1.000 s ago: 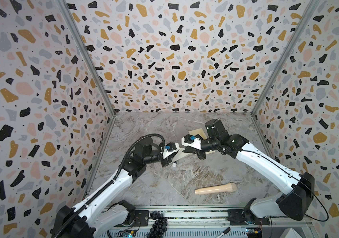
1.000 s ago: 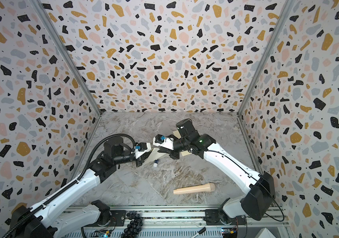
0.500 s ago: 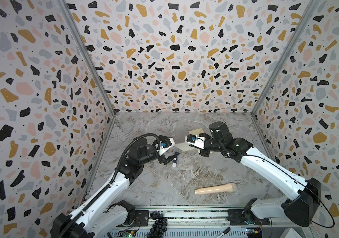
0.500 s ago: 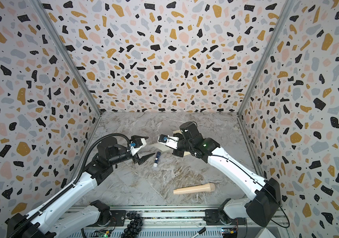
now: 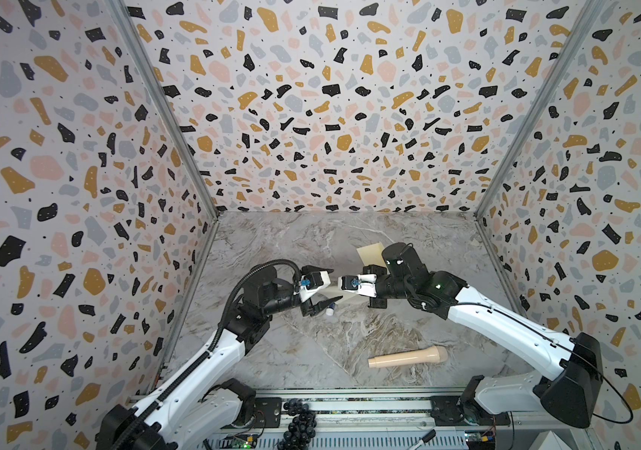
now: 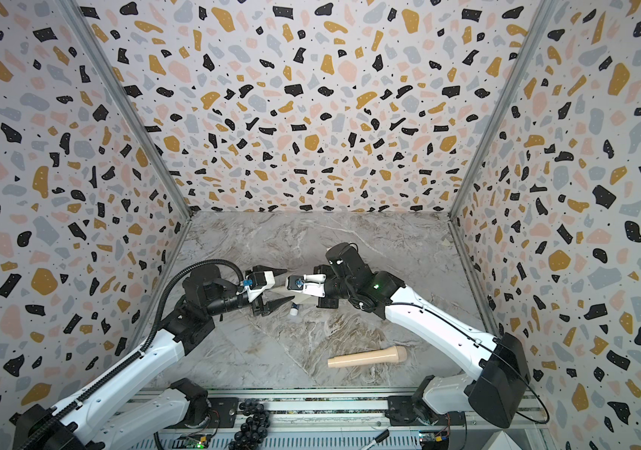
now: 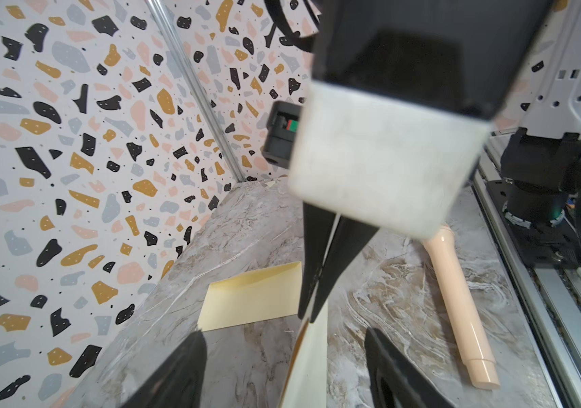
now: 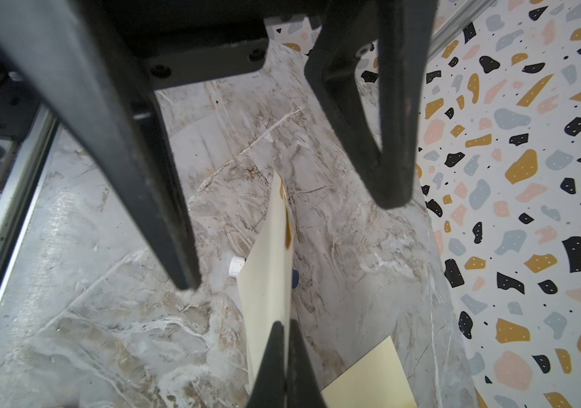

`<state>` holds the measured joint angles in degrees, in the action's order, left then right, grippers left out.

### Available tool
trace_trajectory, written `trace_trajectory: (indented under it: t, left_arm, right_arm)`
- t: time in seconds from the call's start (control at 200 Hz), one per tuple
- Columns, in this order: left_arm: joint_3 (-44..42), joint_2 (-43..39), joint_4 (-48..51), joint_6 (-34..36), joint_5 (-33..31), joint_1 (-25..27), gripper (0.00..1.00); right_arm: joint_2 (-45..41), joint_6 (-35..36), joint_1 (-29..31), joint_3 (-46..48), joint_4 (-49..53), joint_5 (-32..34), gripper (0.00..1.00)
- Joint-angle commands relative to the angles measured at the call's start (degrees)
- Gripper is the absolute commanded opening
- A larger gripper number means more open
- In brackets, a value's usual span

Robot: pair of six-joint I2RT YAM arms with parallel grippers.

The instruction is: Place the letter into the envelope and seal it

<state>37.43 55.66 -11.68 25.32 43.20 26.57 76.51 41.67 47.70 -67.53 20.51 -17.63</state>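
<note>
Marble-pattern tabletop (image 5: 303,358), enclosed by 3 terrazzo-pattern walls (image 5: 330,117). 1 beige club-shaped handle (image 5: 408,356) lies flat near the front edge, thicker rounded end toward the right. 1 small white-capped item (image 5: 329,310) lies mid-table, well apart from it. 1 black bead cluster (image 5: 299,422) sits at the front rail (image 5: 350,401).

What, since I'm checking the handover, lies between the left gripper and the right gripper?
The envelope: the right wrist view shows it pinched in the shut right gripper, its free end reaching between the fingers of the open left gripper.
</note>
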Motion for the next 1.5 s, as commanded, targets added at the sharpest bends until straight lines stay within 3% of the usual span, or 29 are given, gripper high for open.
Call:
trace_trajectory:
  t: [0.0,0.15,0.506,0.591,0.761,0.916,1.086,1.231,1.492]
  left_arm:
    - [2.3,1.2,0.8,2.1,5.7,-0.2,0.51]
    - [3.1,1.5,3.3,4.7,5.3,-0.2,0.43]
    - [2.8,1.3,1.6,4.5,2.5,-0.2,0.00]
    - [2.7,1.1,0.5,3.4,0.6,-0.2,0.00]
    - [2.2,0.1,-0.5,3.1,-1.7,-0.2,0.00]
    - [1.5,-1.2,-1.7,3.2,-1.8,-0.3,0.00]
    - [1.4,-1.4,-2.1,3.1,-1.3,-0.3,0.00]
    - [1.3,-1.8,-2.0,3.0,-1.4,-0.2,0.00]
    - [1.2,-2.3,-1.9,3.5,-1.7,-0.3,0.00]
  right_arm:
    - [-0.9,1.2,0.4,-0.2,-1.2,-1.8,0.00]
    - [-1.4,1.3,0.5,-0.1,-1.7,-1.8,0.00]
    - [-0.7,2.2,0.8,-0.1,-2.1,-2.7,0.02]
    - [-1.1,2.0,0.9,0.1,-2.3,-2.7,0.07]
    - [-3.8,-1.1,0.1,1.1,-4.1,-3.5,0.31]
    - [-7.3,-5.6,-5.5,1.6,-5.2,-14.0,0.41]
    - [-7.3,-6.8,-6.2,-0.2,-4.2,-19.1,0.42]
    - [-4.8,-6.6,-6.3,-2.4,-2.2,-19.4,0.42]
    - [-0.5,-6.3,-6.3,-5.3,-0.2,-20.5,0.32]
